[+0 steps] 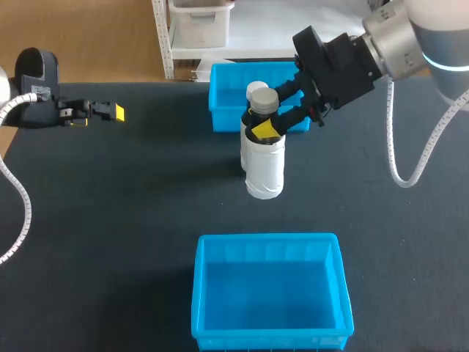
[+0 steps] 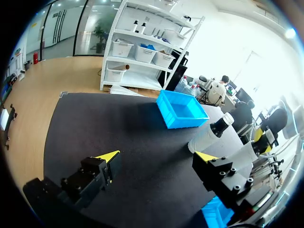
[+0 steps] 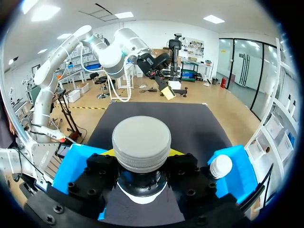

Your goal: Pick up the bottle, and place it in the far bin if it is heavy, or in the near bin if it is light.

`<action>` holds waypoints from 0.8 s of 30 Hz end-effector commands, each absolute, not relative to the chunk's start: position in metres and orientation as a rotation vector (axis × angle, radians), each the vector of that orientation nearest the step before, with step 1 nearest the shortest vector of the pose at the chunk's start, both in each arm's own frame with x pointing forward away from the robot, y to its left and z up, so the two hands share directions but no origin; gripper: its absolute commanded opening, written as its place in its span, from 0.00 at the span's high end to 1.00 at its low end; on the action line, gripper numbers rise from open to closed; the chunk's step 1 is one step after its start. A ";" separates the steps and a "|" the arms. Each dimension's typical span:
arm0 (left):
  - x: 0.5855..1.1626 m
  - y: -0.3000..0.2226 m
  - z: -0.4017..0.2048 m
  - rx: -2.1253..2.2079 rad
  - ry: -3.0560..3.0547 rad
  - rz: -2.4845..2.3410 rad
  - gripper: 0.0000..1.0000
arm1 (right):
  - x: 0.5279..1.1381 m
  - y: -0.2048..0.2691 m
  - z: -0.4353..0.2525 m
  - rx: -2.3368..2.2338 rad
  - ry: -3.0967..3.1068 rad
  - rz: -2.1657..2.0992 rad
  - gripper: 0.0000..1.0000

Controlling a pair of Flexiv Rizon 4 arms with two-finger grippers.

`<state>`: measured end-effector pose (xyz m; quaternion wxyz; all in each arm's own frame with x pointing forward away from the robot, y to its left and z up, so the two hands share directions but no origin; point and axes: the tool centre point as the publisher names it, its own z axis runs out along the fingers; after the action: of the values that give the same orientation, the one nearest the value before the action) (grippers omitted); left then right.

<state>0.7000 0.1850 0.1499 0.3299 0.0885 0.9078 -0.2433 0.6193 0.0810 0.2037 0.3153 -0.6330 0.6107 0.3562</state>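
1. A dark table [image 1: 132, 205] holds two bright blue bins. The far bin [image 1: 223, 110] is at the back edge and the near bin [image 1: 267, 290] is at the front. They sit well apart, with bare table between them.
2. The right arm comes in from the upper right corner of the head view. The right gripper [image 1: 267, 117] is clamped around the neck of the bottle [image 1: 264, 165], one finger on each side just below the cap.
3. The bottle is white with a wide grey cap [image 1: 265, 100]. It is upright, just in front of the far bin, and its top overlaps that bin's front wall in the head view. It cannot be told whether its base touches the table.
4. In the right wrist view the grey cap [image 3: 141, 142] sits squarely between the black fingers, with dark table ahead of it.
5. A small white capped object [image 3: 221, 166] shows just beside this gripper, against the blue of the far bin. It stands outside the bin.
6. The left gripper [image 1: 110, 111] is over the table's far left side, well away from the bottle and both bins. In the left wrist view its two yellow-tipped fingers [image 2: 108, 156] stand wide apart with nothing between them, and the bottle [image 2: 204, 137] shows ahead near the far bin [image 2: 183, 109].
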 end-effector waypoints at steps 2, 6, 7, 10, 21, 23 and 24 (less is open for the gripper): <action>0.700 0.185 0.150 0.232 2.374 -0.636 0.00 | 0.615 0.076 0.207 -1.667 1.616 0.929 1.00; 0.700 0.185 0.150 0.232 2.374 -0.636 0.00 | 0.615 0.065 0.208 -1.652 1.636 0.911 1.00; 0.700 0.185 0.150 0.232 2.374 -0.636 0.00 | 0.615 0.062 0.209 -1.647 1.643 0.904 1.00; 0.700 0.185 0.150 0.232 2.374 -0.636 0.00 | 0.614 0.049 0.212 -1.624 1.664 0.880 1.00; 0.700 0.185 0.150 0.232 2.374 -0.636 0.00 | 0.615 -0.002 0.228 -1.546 1.735 0.790 1.00; 0.700 0.185 0.150 0.232 2.374 -0.636 0.00 | 0.614 -0.009 0.230 -1.538 1.750 0.771 1.00; 0.700 0.185 0.150 0.232 2.374 -0.636 0.00 | 0.613 -0.012 0.231 -1.532 1.758 0.764 1.00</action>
<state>0.7000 0.1850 0.1499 0.3299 0.0885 0.9078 -0.2433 0.6246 -0.0014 0.2208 0.3288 -0.5943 0.6659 0.3085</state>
